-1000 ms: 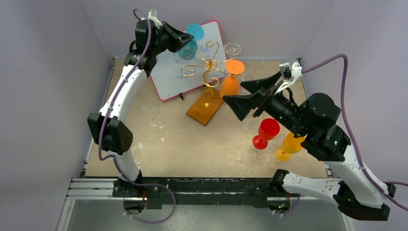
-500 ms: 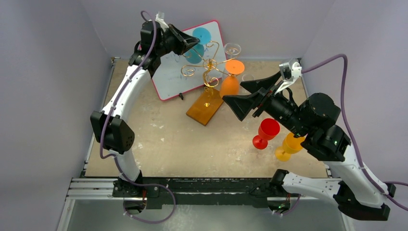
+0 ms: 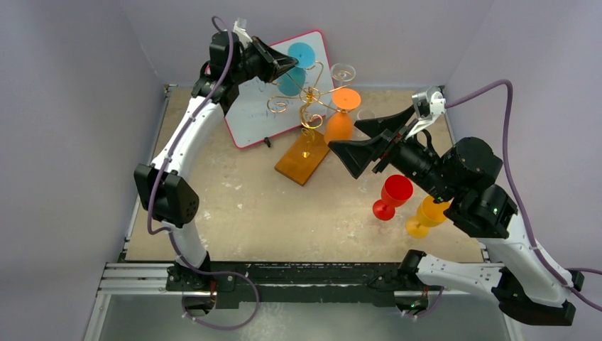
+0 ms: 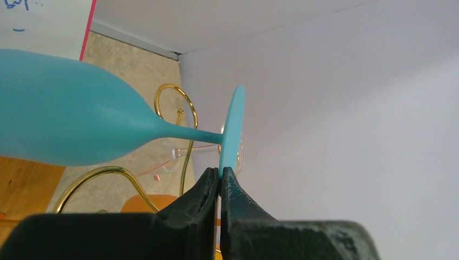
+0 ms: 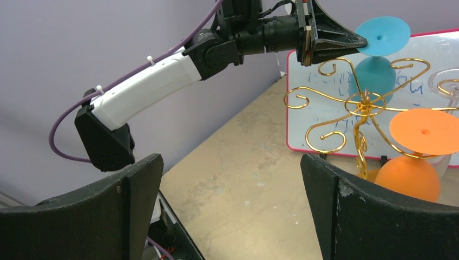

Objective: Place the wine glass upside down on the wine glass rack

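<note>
My left claw (image 4: 219, 179) is clamped on the foot rim of the teal wine glass (image 3: 292, 77), held upside down beside the far scroll arms of the wine glass rack (image 3: 307, 99), hanging and release not yet done, I judge; my right claw (image 3: 343, 135) gapes empty.

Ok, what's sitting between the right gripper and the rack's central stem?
The orange wine glass, hanging upside down on the wine glass rack, just ahead of the open right gripper; the top view shows it best.
</note>
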Controlling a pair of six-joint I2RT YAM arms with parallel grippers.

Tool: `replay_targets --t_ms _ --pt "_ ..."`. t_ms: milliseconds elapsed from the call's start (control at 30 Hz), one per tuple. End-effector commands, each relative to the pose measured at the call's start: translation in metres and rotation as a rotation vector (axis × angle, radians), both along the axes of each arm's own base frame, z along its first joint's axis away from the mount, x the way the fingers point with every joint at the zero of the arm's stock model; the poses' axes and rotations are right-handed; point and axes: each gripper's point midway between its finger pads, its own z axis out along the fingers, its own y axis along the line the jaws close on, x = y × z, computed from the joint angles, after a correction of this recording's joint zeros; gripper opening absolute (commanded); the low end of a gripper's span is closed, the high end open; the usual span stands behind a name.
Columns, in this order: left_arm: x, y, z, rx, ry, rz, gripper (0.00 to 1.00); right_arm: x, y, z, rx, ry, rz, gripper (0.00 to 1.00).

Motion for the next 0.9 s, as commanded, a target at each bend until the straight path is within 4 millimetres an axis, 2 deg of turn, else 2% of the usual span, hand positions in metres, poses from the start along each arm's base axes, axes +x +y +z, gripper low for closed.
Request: replay_targets --t_ms 0,700,867 --pt "-0.009 -0.009 0.032 -0.045 -0.079 -0.041 0.00 -0.002 -0.003 0.017 0.054 -0.038 -0.003 1.00" --pt "-0.012 -0.035 0.024 -0.089 -0.059 -0.079 0.00 -0.003 -0.005 0.017 0.061 -0.038 -0.008 1.00" --pt "-0.008 -0.037 0.030 -0.118 -0.073 -0.080 0.00 -0.003 -0.005 0.017 0.062 -0.039 -0.006 1.00"
